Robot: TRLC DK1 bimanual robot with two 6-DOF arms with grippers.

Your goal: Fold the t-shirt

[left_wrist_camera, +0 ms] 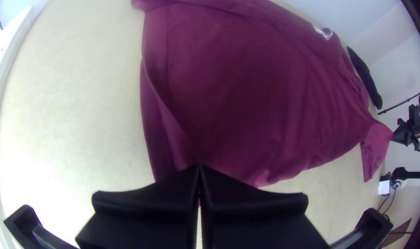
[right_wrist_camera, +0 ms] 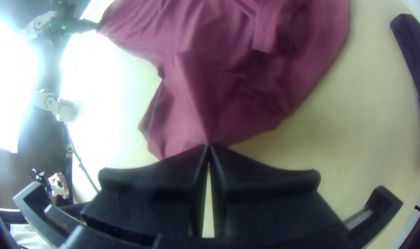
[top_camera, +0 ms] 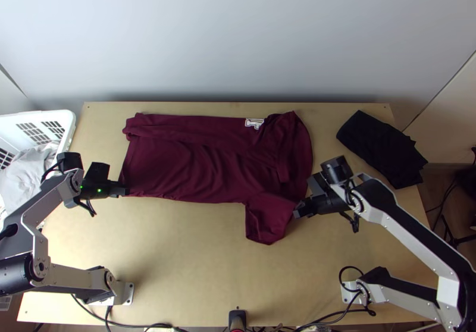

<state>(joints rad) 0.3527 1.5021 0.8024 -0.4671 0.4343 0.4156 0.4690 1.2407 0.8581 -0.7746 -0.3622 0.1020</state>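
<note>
Across the middle of the counter (top_camera: pixel 178 254), the maroon t-shirt (top_camera: pixel 178 168) lies lengthwise, spread for the most part, hem end toward the left arm. A band of fabric is doubled along its far side, near a white print (top_camera: pixel 254 123); the near sleeve (top_camera: pixel 266 216) points toward the arms' bases. The left tool (top_camera: pixel 124 191) is clenched on the near corner of the hem. The right tool (right_wrist_camera: pixel 210 146) is pinched on the edge between near sleeve and shoulder; how many layers it has caught cannot be fully confirmed from the views.

Material assessed as light, soft knit: no fragility, little slip, but prone to creasing and to sagging between holds. The two present grips, at hem corner and shoulder, are judged suitable for carrying the near side over toward the far side, provided both tools lift together and keep mild tension. Risk noted: a shallow pinch could shed one layer and leave the sleeve trailing. A black cloth (top_camera: pixel 381 147) lies beyond the collar end.
</note>
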